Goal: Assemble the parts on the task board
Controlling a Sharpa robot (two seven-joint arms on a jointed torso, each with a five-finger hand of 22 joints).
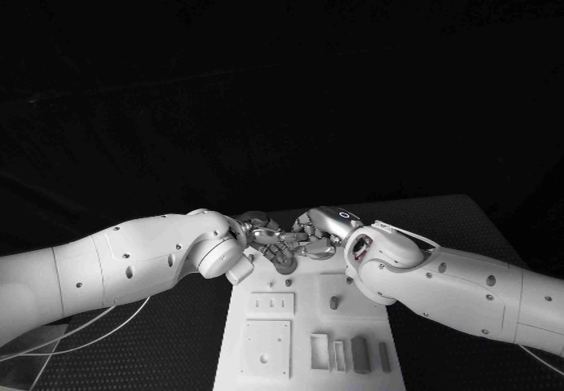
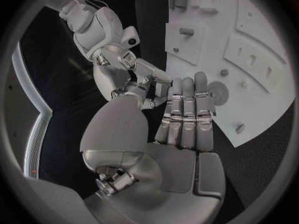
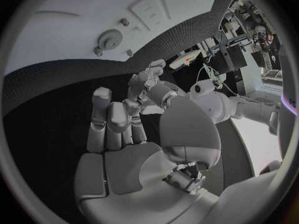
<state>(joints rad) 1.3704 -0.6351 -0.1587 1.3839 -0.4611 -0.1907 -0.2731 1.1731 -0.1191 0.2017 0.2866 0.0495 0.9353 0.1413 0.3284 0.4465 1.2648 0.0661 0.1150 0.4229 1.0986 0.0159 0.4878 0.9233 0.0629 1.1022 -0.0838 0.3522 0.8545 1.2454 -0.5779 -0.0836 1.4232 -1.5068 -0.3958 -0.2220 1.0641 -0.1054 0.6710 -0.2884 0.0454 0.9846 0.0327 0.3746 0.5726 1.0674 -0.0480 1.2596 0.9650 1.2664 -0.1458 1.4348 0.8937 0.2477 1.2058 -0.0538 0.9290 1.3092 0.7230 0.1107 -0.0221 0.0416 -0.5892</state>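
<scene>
Left hand: my left hand (image 1: 268, 242) hangs over the far end of the task board (image 1: 308, 371). In my left wrist view the fingers (image 2: 186, 109) lie straight and side by side, nothing in them, tips above the board's edge.
Right hand: my right hand (image 1: 317, 236) meets the left one fingertip to fingertip at the same far end. In my right wrist view the palm (image 3: 134, 171) is bare, the fingers (image 3: 112, 122) upright and a little apart. I hold nothing.
Task board: a white plate lying lengthwise in the middle of the black table (image 1: 464, 224), between my two arms.
Gear: a small toothed wheel (image 3: 111, 38) lies flat on the board near its far end, just past my fingertips.
Peg: a short peg (image 1: 334, 302) stands upright on the board, nearer me than my hands.
Blocks: several pieces (image 1: 359, 354) lie in a row at the board's near end.
Raised plates: a square plate (image 1: 266, 348) sits beside the blocks, with a smaller one (image 1: 271, 303) beyond it.
</scene>
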